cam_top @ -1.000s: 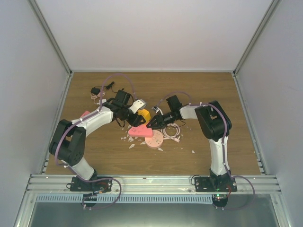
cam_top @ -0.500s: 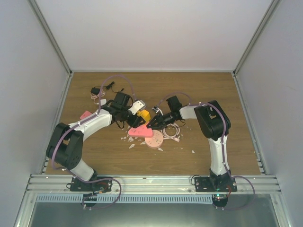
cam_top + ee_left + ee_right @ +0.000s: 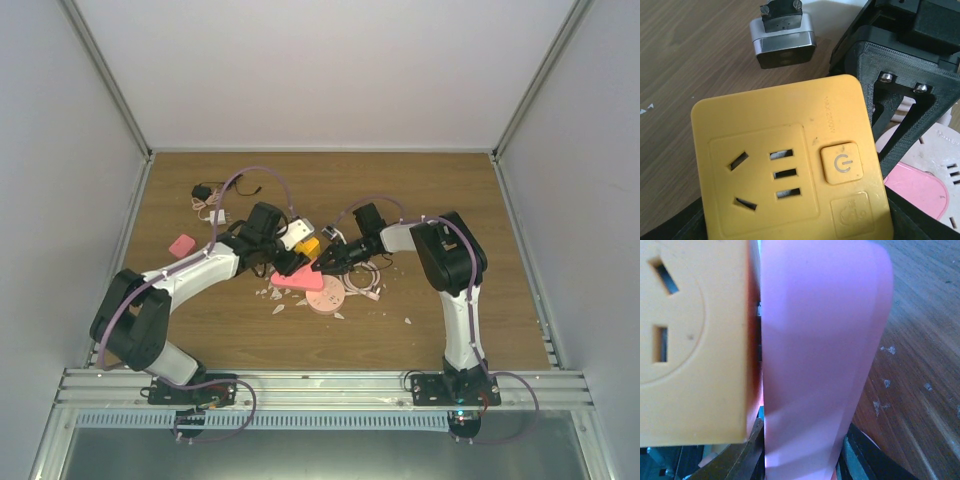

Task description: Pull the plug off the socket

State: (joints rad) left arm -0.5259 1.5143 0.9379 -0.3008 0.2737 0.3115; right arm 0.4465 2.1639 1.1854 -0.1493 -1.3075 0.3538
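Observation:
The pink triangle socket [image 3: 295,280] lies mid-table, tilted up at its right end. A yellow cube plug [image 3: 308,245] sits against its face. In the right wrist view the yellow cube [image 3: 695,340] presses against the pink socket [image 3: 820,350], with a thin gap between them. My right gripper [image 3: 319,266] is shut on the socket's edge, also seen in its own view [image 3: 802,460]. My left gripper [image 3: 294,259] flanks the yellow cube [image 3: 785,160] on both sides and is closed on it in its own view [image 3: 790,232]. The pink socket [image 3: 917,187] shows at lower right there.
My right gripper's silver-and-black camera is just behind the cube, also in the left wrist view [image 3: 782,42]. A round pink disc [image 3: 326,297] and a coiled white cable [image 3: 365,278] lie by the socket. A small pink block [image 3: 181,245], a black charger [image 3: 203,192] and white chips [image 3: 277,308] lie around.
My left arm's elbow has swung left, its gripper staying on the yellow cube, uncovering the small pink block. The right arm and the socket have hardly moved.

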